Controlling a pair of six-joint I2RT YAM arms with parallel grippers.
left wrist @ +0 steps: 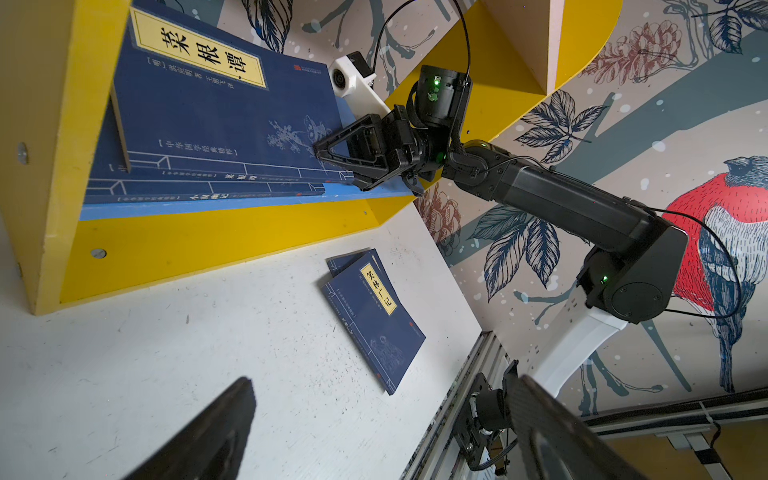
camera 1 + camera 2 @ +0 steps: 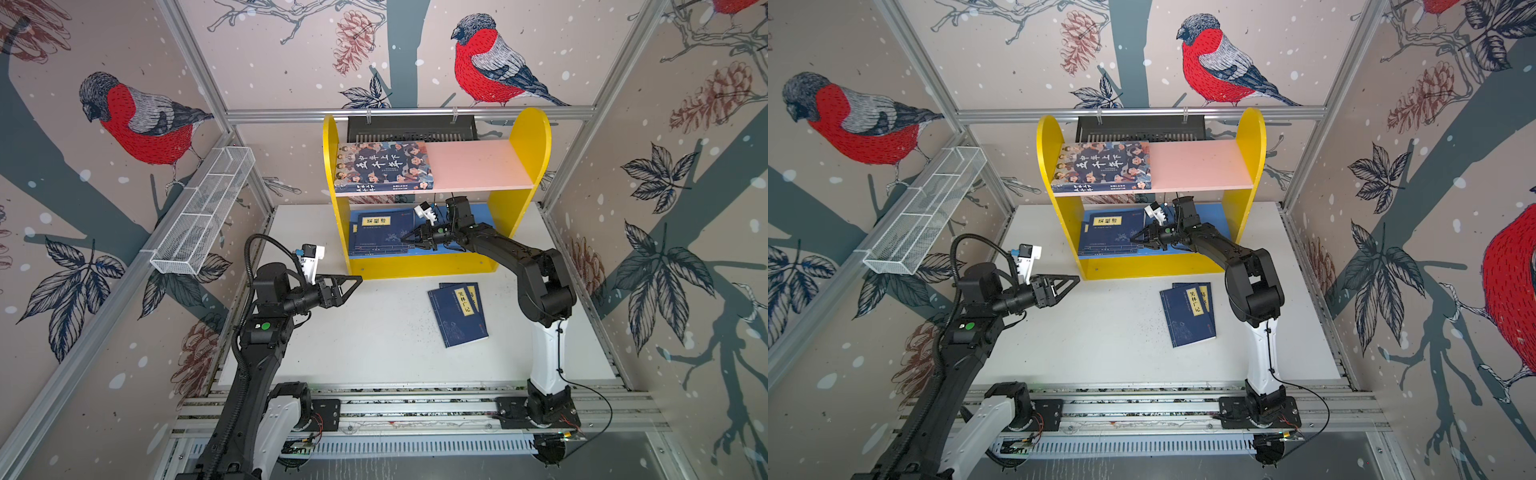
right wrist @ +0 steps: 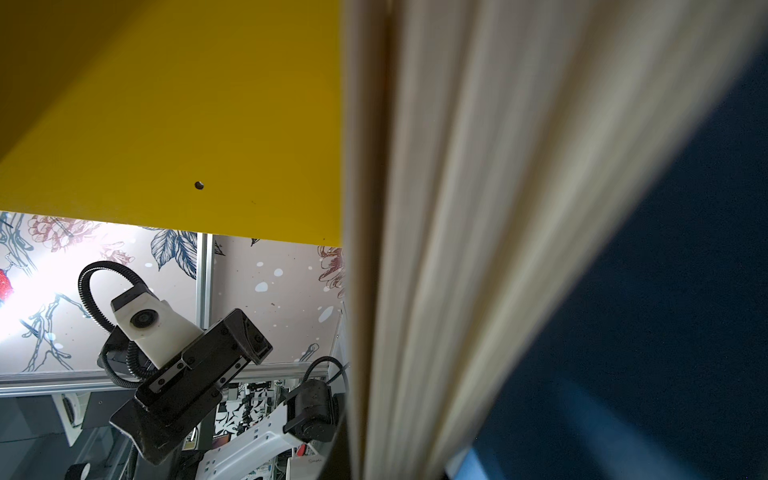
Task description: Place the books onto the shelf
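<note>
The shelf [image 2: 528, 137] stands at the back of the white table, yellow-sided with a pink upper board and a blue lower board. An illustrated book [image 2: 384, 166] lies flat on the pink board's left half. Two navy books [image 2: 380, 232] are stacked on the blue board. My right gripper [image 2: 409, 241] reaches in there, shut on the top navy book's [image 1: 216, 112] right edge; its page edges [image 3: 457, 208] fill the right wrist view. Two more navy books [image 2: 457, 313] overlap on the table in front. My left gripper [image 2: 357, 280] hovers open and empty left of the shelf's front.
A white wire mesh tray [image 2: 203, 212] hangs on the left wall. A black slotted basket [image 2: 411, 129] sits behind the shelf. The arms' mounting rail [image 2: 415, 407] runs along the table's near edge. The pink board's right half [image 2: 478, 166] is bare.
</note>
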